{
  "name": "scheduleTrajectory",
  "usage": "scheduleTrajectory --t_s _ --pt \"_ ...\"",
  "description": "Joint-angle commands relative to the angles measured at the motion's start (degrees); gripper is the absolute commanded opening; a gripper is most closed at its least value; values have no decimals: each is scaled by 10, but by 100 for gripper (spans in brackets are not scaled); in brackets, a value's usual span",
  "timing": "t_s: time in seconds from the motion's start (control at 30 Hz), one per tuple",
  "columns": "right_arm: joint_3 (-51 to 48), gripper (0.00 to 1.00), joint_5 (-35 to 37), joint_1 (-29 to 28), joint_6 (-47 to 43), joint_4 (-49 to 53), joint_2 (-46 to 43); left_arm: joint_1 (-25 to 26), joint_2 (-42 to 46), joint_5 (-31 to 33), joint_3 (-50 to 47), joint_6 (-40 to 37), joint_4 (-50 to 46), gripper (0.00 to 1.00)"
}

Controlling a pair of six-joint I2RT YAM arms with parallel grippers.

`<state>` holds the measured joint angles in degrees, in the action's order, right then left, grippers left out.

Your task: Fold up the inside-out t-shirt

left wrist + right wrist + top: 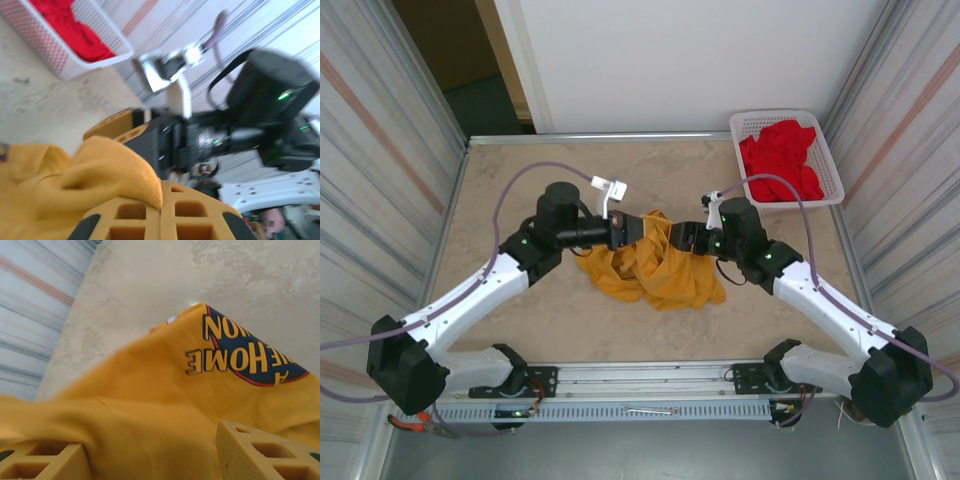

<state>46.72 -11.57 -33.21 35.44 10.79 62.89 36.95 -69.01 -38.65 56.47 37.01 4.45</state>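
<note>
The inside-out t-shirt (660, 268) is a mustard-yellow heap in the middle of the table. My left gripper (636, 228) reaches in at its upper left edge. In the left wrist view that gripper (161, 198) is shut, and a fold of the t-shirt (75, 172) is pinched between the touching fingers. My right gripper (680, 238) sits at the heap's upper right edge. In the right wrist view the right gripper (150, 442) is open, its fingers (260, 452) wide apart over the t-shirt (150, 390). A mirrored blue "HOME" print (250, 355) shows on the cloth.
A white basket (832, 160) holding red garments (780, 158) stands at the back right corner of the table. The same basket (60, 60) appears in the left wrist view. Striped side walls enclose the table on the left and right. A white wall lies behind it.
</note>
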Motion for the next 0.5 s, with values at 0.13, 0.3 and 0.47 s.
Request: scheduleTrajectory --t_s 0.13,0.3,0.47 --pt "-23 59 74 -27 34 39 -88 -35 4 -133 -7 141 156 0" --pt "1 42 123 -83 32 74 -165 -35 8 -117 -8 142 143 0" --pt "36 34 157 -161 13 56 -161 -36 8 -99 -9 153 135 0"
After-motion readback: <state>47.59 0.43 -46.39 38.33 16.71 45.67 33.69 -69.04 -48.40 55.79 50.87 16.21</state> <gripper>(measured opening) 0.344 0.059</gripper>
